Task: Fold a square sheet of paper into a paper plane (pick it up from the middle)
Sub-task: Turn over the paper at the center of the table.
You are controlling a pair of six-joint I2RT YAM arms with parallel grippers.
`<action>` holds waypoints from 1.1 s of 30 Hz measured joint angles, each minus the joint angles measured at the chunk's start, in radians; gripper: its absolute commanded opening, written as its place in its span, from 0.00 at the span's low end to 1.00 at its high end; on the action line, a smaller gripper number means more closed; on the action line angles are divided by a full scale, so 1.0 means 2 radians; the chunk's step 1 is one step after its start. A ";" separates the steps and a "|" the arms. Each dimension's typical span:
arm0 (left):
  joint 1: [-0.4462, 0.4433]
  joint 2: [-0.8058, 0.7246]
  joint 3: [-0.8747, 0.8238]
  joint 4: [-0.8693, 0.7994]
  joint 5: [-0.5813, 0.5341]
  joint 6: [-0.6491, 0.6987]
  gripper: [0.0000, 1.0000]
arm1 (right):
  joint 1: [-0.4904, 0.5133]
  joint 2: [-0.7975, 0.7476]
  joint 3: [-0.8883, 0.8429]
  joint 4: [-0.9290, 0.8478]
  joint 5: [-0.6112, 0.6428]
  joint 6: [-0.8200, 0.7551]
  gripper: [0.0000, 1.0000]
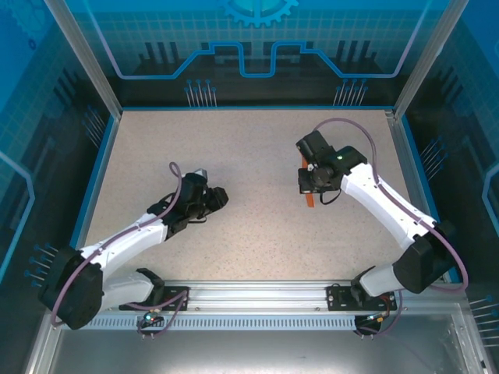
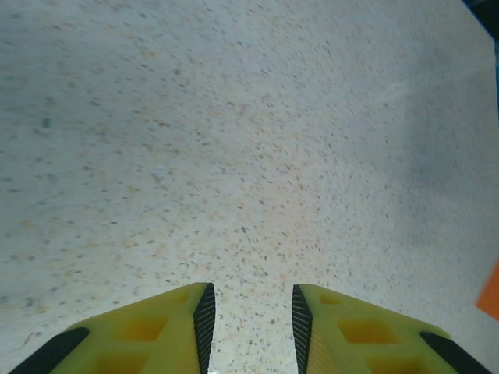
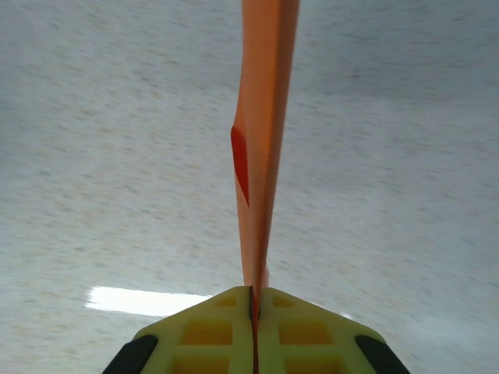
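Note:
My right gripper [image 3: 252, 292] is shut on the paper plane [image 3: 265, 117], a slim fold of bright orange paper seen edge-on. It runs straight out from the closed jaws above the table. From above, a short orange piece [image 1: 309, 199] pokes out below the right gripper [image 1: 309, 185] at centre right. My left gripper [image 1: 219, 196] is at centre left, low over the table, pointing right. Its yellow fingers [image 2: 204, 312] stand apart with only bare table between them. An orange corner of the plane [image 2: 491, 292] shows at the right edge of the left wrist view.
The speckled beige table [image 1: 249, 156] is ringed by a blue rim and metal frame posts [image 1: 86, 58]. A rail [image 1: 257, 294] carrying both arm bases runs along the near edge.

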 measured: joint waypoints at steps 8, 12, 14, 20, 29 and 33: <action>0.002 -0.063 -0.024 -0.043 -0.068 -0.023 0.39 | 0.069 0.156 0.048 -0.076 0.066 0.046 0.07; 0.002 -0.095 -0.030 -0.065 -0.092 -0.024 0.42 | 0.102 0.257 0.093 -0.084 0.056 0.062 0.07; 0.002 -0.109 -0.035 -0.072 -0.098 -0.025 0.42 | 0.117 0.297 0.120 -0.083 0.045 0.065 0.14; 0.006 -0.128 -0.037 -0.091 -0.106 -0.025 0.44 | 0.136 0.335 0.156 -0.050 -0.024 0.060 0.31; 0.008 -0.112 -0.037 -0.093 -0.092 -0.020 0.47 | 0.061 0.166 -0.028 0.160 -0.225 0.038 0.39; 0.008 -0.083 -0.036 -0.083 -0.065 -0.017 0.48 | 0.000 0.117 -0.112 0.258 -0.302 0.036 0.26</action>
